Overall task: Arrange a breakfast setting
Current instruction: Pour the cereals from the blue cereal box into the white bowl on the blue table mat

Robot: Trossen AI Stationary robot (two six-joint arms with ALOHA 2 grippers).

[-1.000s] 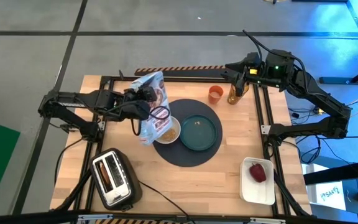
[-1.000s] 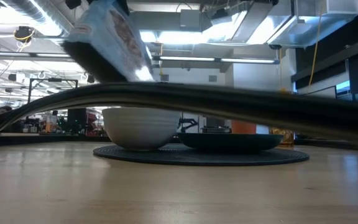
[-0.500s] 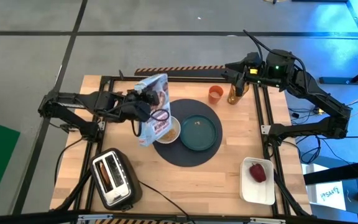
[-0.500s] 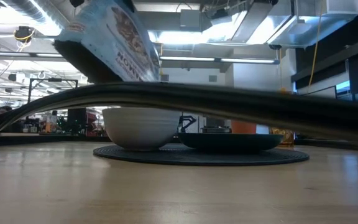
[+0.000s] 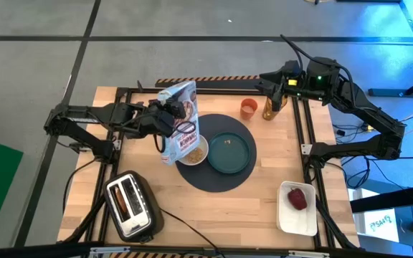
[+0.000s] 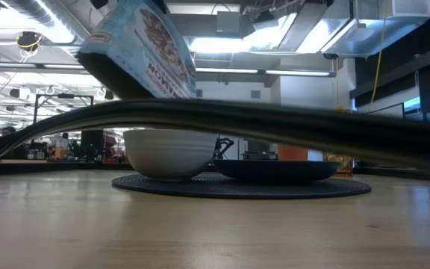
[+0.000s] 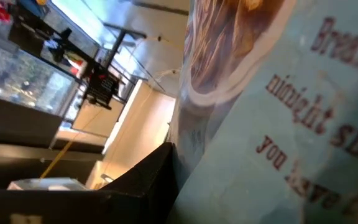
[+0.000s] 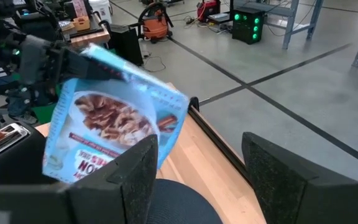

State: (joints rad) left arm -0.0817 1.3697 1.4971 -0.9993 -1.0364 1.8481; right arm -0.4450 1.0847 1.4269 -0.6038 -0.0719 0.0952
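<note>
Left gripper (image 5: 165, 117) clamps pale-blue cereal bag (image 5: 180, 122), now swung more upright over small white bowl (image 5: 196, 150) at mat's 9 o'clock: pour likely ending; right gripper (image 8: 197, 180) is part open.

Bowl (image 5: 196, 150) and plate (image 5: 231, 152) sit side by side on mat (image 5: 217, 179).

one cereal bag (image 5: 181, 122), one white bowl (image 5: 196, 149), one teal plate (image 5: 231, 153), one orange cup (image 5: 248, 108), one toaster (image 5: 130, 203)
</note>
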